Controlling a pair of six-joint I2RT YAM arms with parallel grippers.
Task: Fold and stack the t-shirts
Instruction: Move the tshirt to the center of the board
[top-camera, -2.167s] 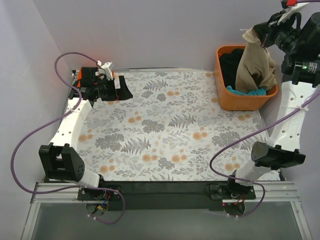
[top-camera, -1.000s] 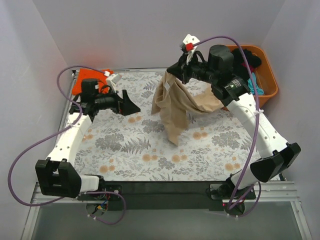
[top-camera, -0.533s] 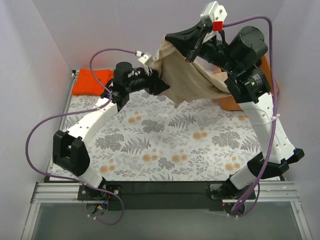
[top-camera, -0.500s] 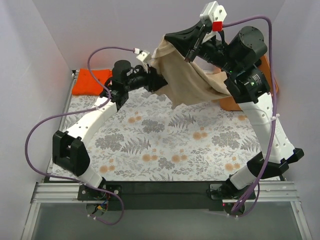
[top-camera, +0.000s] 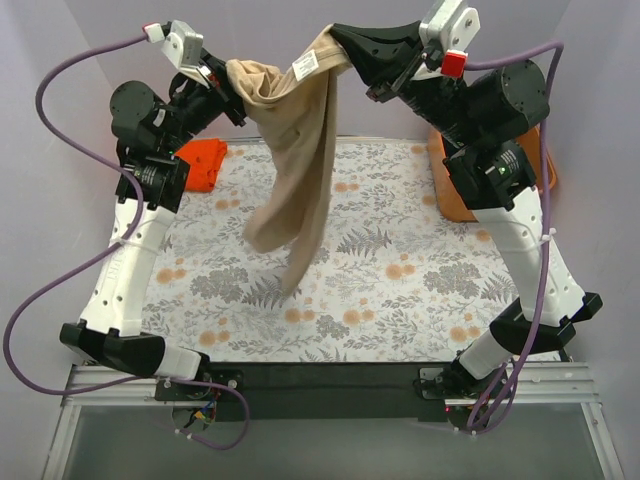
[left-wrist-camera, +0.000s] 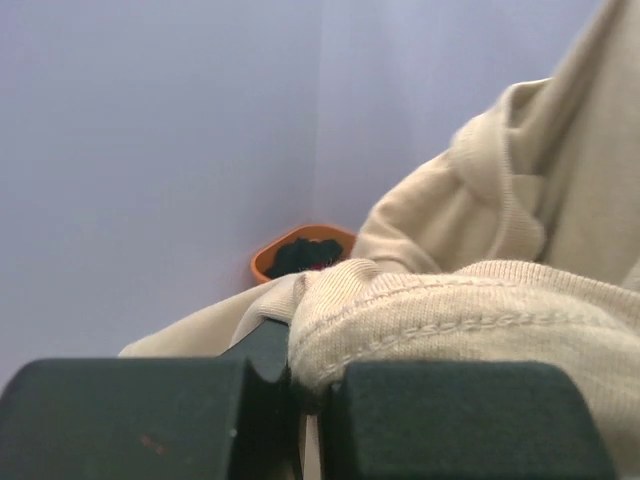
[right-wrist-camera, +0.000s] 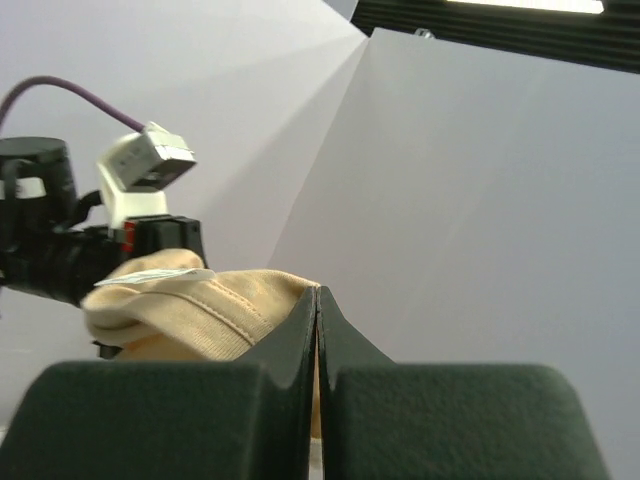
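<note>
A tan t-shirt (top-camera: 295, 160) hangs high over the flowered table (top-camera: 400, 290), strung between my two grippers. My left gripper (top-camera: 235, 95) is shut on a bunched hem of it, and the ribbed tan cloth (left-wrist-camera: 480, 300) spills over the left gripper (left-wrist-camera: 305, 385). My right gripper (top-camera: 338, 38) is shut on the collar edge beside the white label (top-camera: 306, 66). In the right wrist view the jaws of that gripper (right-wrist-camera: 317, 310) meet on tan cloth (right-wrist-camera: 190, 300). The shirt's lower end dangles close to the table. A folded orange t-shirt (top-camera: 198, 165) lies at the far left.
An orange tub (top-camera: 450, 200) stands at the far right, mostly hidden behind my right arm. In the left wrist view the tub (left-wrist-camera: 262, 265) holds dark clothes. Lilac walls close in the back and both sides.
My left gripper, open near the orange t-shirt a second ago, has closed on the tan t-shirt and risen up and back. The right gripper has lifted too, so the shirt hangs between them.
</note>
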